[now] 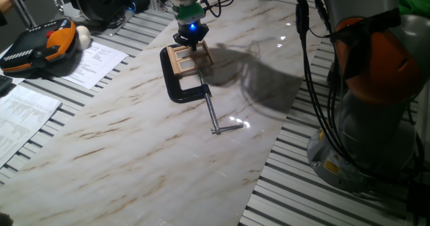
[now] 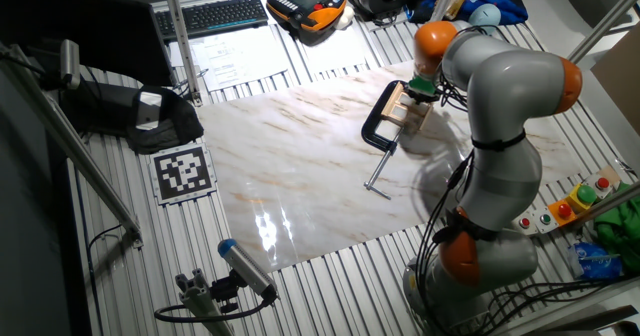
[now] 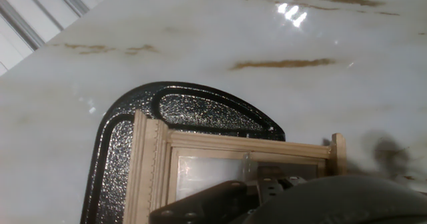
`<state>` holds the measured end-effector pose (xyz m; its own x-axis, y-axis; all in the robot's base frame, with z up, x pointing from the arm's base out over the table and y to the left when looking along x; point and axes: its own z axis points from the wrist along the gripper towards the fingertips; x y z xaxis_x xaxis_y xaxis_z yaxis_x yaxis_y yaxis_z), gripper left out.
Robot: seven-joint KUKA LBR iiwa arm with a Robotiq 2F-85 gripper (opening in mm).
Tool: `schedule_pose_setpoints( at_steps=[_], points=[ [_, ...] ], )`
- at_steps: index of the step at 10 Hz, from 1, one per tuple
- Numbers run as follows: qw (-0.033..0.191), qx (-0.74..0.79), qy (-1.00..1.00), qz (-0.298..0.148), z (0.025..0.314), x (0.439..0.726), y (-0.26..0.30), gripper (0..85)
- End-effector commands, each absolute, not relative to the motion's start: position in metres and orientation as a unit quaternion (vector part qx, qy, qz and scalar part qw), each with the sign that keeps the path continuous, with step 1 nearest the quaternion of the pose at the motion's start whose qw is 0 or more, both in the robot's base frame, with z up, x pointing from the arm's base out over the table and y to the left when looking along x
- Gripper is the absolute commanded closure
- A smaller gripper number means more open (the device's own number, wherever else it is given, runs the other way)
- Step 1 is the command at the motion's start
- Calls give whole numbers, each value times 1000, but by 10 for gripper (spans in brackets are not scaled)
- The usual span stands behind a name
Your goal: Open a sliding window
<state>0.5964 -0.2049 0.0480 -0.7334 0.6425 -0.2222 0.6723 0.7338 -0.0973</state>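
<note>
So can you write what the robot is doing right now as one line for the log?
stage: at window | gripper: on sliding window, fingers shut | window: held in black C-clamp | surface: marble table

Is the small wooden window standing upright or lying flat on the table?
Lying flat. The sliding window lies flat on the table, gripped in the black C-clamp.

Bright overhead light falls evenly on the marble table (image 1: 134, 138), throwing sharp white glare spots onto its glossy surface a little ahead of the gripper (image 1: 192, 43) and a soft grey shadow of the arm (image 2: 500, 106) across the slab just beside it. Both fixed views are sharp near the claw and darker toward their edges. In the hand view the dark finger (image 3: 220, 201) at the bottom is blurred, out of focus.
</note>
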Motion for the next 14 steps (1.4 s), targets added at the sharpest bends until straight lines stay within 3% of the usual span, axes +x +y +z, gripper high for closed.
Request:
schedule_pose_setpoints(
  at_steps=[1, 14],
  points=[
    [87, 355, 927, -86, 48, 597, -204, 850],
    [84, 356, 926, -93, 48, 601, -196, 850]
  ],
)
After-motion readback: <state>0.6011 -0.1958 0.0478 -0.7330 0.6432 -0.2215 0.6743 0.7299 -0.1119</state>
